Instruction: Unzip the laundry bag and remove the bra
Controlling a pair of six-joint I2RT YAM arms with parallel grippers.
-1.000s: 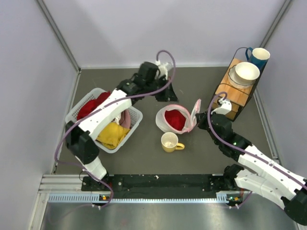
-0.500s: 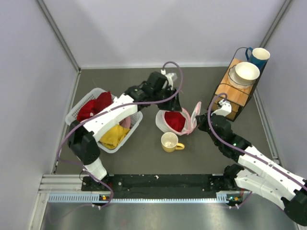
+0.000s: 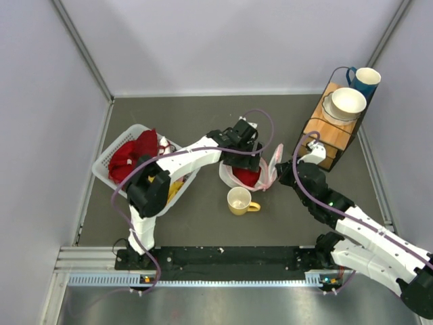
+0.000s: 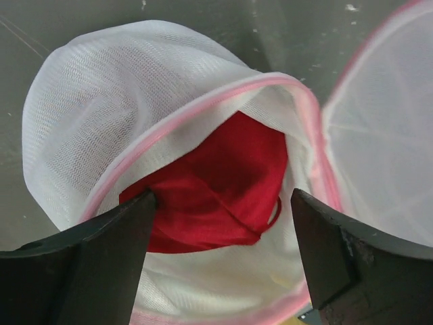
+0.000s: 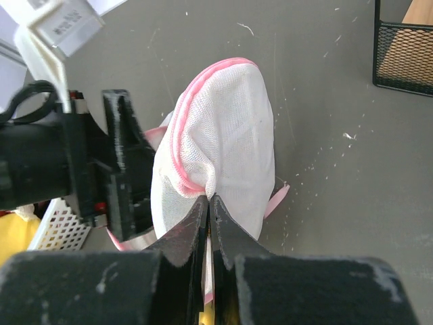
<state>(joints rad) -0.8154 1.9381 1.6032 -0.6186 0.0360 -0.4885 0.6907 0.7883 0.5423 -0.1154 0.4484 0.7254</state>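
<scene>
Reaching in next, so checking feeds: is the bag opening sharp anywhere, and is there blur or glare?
Left wrist: laundry bag mesh and red garment sharp, evenly lit, no glare; left fingers dark. Right wrist: right fingers blurred, mesh crisp. Top external: left arm partly covers the opening.

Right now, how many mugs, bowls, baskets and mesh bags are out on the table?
Mugs: 2, the yellow mug and the blue mug
Bowls: 1, the white bowl; whether more are stacked under it I cannot tell
Baskets: 1, the white basket
Mesh bags: 1, the laundry bag, unzipped
Total: 5
</scene>
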